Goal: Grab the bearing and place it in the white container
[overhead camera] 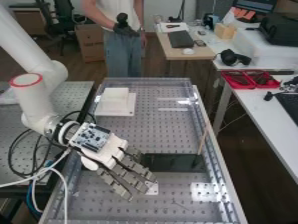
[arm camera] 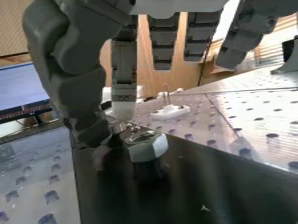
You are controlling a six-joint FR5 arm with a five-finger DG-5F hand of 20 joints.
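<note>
Noting the hand (overhead camera: 110, 154) low over the near half of the perforated table (overhead camera: 163, 132) in the high view, aslant, with long fingers reaching over one end of the dark plate (overhead camera: 174, 162). Recording it as ordered nearly closed, though in the wrist view, fingers (arm camera: 165, 45) hanging almost straight, with the thumb (arm camera: 76, 95) bent alongside, tip close to the pale tip of the nearest finger. Cannot tell about any contact with the small shiny bits at those tips. Logging the bearing, apparently the silvery, flat-sided metal piece (arm camera: 148, 147), upright on the dark plate just beside the thumb tip, with a blurred dark reflection below. Further out, leaning by the plate's other end, close to the table's side rail: a thin wooden stick (overhead camera: 203, 141). Toward the table's far end, well apart from the hand: the white container (overhead camera: 115, 95), on a flat white base (overhead camera: 125, 111). Outermost, on a separate white desk (overhead camera: 258, 120): red trays (overhead camera: 234, 79).
</note>
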